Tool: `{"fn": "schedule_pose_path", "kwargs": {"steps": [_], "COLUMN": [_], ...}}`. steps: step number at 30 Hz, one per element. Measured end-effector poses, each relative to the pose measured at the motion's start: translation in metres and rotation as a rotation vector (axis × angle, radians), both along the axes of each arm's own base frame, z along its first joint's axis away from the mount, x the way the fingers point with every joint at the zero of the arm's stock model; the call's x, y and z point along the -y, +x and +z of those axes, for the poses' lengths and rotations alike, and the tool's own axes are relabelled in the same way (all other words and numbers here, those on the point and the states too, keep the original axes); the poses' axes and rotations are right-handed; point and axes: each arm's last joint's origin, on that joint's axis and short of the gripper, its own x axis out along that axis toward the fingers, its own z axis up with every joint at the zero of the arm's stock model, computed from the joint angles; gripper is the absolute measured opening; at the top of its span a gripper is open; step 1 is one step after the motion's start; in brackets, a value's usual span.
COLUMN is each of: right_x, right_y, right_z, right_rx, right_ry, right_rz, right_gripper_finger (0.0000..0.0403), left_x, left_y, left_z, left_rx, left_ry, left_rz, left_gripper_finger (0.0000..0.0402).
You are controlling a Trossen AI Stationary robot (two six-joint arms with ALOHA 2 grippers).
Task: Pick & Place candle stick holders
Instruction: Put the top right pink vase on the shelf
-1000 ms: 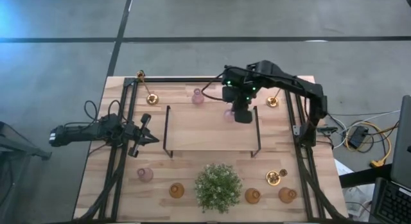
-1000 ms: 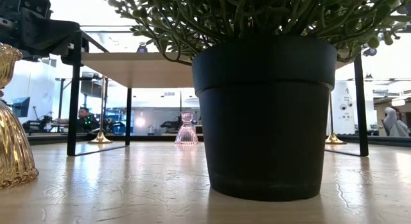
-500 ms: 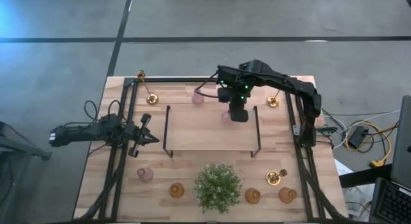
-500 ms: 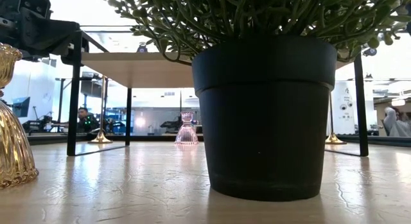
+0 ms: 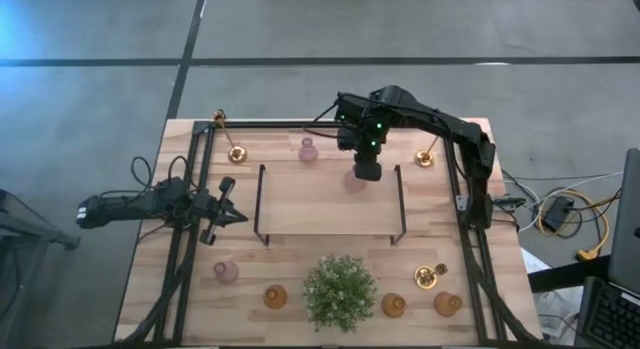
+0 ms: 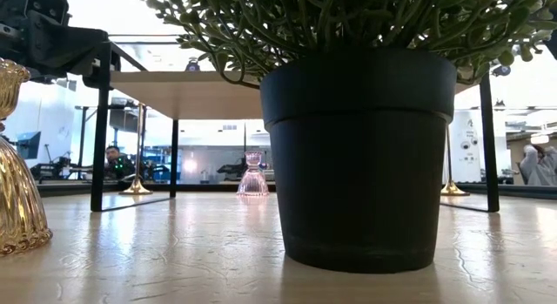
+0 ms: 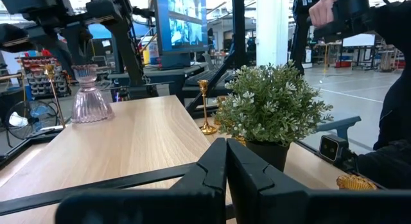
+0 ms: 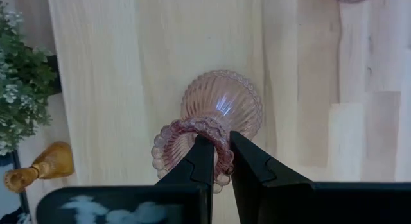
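Left claw [image 5: 222, 186]: parked at the left edge of the bench [image 5: 200, 309], fingers pressed together, holding nothing.
Brass holders: three counted from above; one at the far left [image 5: 237, 154], one at the far right [image 5: 424, 158], one at the near right [image 5: 428, 278]. The far left one's top shows over the frame's far left corner.
Pink-lilac glass holders: three counted; one near the front left [image 5: 226, 272], one at the far side [image 5: 308, 151], one on the raised shelf [image 5: 330, 204].
Shelf holder [image 8: 215, 131]: stands upright near the shelf's far edge, right of centre, directly under the right arm.
Amber glass holders: three counted along the front; one [image 5: 275, 296] left of the plant [image 5: 340, 292], two to its right [image 5: 393, 305] [image 5: 447, 304].
Plant: one, bushy and green, in a dark pot [image 6: 359, 156] at the front centre of the bench.
Right claw [image 8: 215, 161]: over the shelf, fingers narrowed on the beaded rim of the pink shelf holder, one finger [image 8: 199, 163] inside the rim and the other outside.
Background: one person [image 6: 111, 156] visible far off at the left, another [image 6: 535, 165] at the right.
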Motion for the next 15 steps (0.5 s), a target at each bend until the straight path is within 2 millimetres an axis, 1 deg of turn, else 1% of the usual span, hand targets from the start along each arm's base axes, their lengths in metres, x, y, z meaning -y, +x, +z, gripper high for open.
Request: {"fn": "schedule_pose_path", "kwargs": {"steps": [5,11,15], "right_x": [-0.0003,-0.0003,-0.0006], "right_y": [0.0001,-0.0001,-0.0006], "right_z": [0.0001,0.0001,0.0013], "right_rx": [0.000,-0.004,0.003], "right_ry": [0.000,0.002,-0.001], "right_rz": [-0.003,-0.017,-0.014], "right_gripper_finger": [0.0023,0.0074,0.0097], "left_x": [0.0000,0.0000,0.0000], "left_y": [0.0000,0.0000,0.0000], "left_z": [0.0000,0.0000,0.0001], "left_rx": [0.000,0.000,0.001], "left_ry": [0.000,0.000,0.000], "left_rz": [0.000,0.000,0.000], "left_gripper_finger": [0.0012,0.0012,0.0012]}}
